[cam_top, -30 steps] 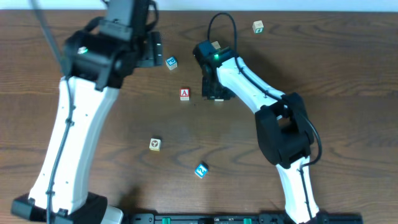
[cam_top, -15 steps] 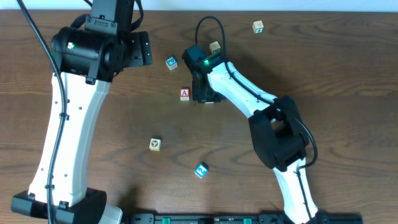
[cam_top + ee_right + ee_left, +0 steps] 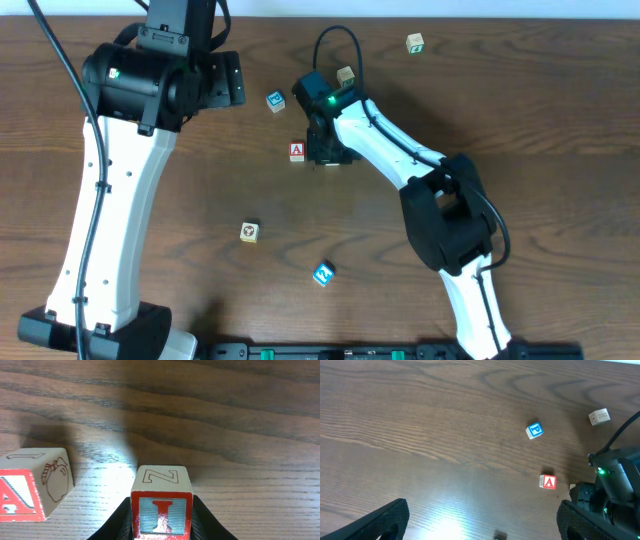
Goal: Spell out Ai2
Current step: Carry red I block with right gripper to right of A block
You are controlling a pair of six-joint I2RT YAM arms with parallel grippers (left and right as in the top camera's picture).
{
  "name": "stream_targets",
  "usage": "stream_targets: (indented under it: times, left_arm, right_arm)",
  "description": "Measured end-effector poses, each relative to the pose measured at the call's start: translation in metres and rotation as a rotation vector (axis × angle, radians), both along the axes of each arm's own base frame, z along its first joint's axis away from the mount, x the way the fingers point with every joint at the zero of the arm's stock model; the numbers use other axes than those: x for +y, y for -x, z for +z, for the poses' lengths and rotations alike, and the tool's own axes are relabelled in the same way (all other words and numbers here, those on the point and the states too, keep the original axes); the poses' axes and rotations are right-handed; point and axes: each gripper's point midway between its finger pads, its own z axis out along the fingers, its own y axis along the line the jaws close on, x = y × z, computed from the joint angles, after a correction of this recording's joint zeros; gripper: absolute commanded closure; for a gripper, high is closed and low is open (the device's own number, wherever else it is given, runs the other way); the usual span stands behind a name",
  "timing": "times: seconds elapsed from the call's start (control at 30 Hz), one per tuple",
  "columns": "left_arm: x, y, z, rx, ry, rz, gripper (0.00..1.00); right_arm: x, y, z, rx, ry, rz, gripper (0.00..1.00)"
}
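Observation:
My right gripper (image 3: 161, 525) is shut on the red "I" block (image 3: 161, 510) and holds it just right of the red "A" block (image 3: 32, 485) on the table. In the overhead view the A block (image 3: 297, 151) lies right next to the right gripper (image 3: 326, 150), which hides the I block. A blue block with a white figure (image 3: 323, 273) lies near the front. My left gripper (image 3: 480, 520) is open and empty, high above the table; the A block (image 3: 548, 482) shows in its view.
A blue "P" block (image 3: 275, 99) lies behind the A block, also seen from the left wrist (image 3: 534, 430). A plain block (image 3: 346, 75) sits behind the right arm, another (image 3: 415, 42) at the far right, and a cream block (image 3: 249, 232) at the front left.
One second ago the right gripper was further right; it moved left to beside the A block. The left arm swung left. No movement in the last half second.

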Motion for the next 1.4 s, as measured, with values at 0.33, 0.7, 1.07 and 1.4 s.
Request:
stream_targets:
  times: [0.33, 0.7, 1.07, 1.4]
  left_arm:
    - [0.0, -0.001, -0.002, 0.003, -0.001, 0.0, 0.04]
    - [-0.005, 0.0, -0.004, 0.012, 0.024, -0.017, 0.05]
    - [-0.005, 0.012, -0.011, 0.071, 0.022, -0.024, 0.05]
    - [-0.004, 0.015, -0.019, 0.097, 0.018, -0.02, 0.04]
  right_arm:
    - [0.004, -0.004, 0.001, -0.018, -0.014, 0.016, 0.53]
    - [-0.009, -0.006, 0.001, -0.012, 0.021, 0.02, 0.49]
    - [-0.031, -0.023, 0.058, -0.093, -0.049, -0.019, 0.41]
    - [-0.058, -0.017, 0.109, -0.154, -0.013, -0.043, 0.4]
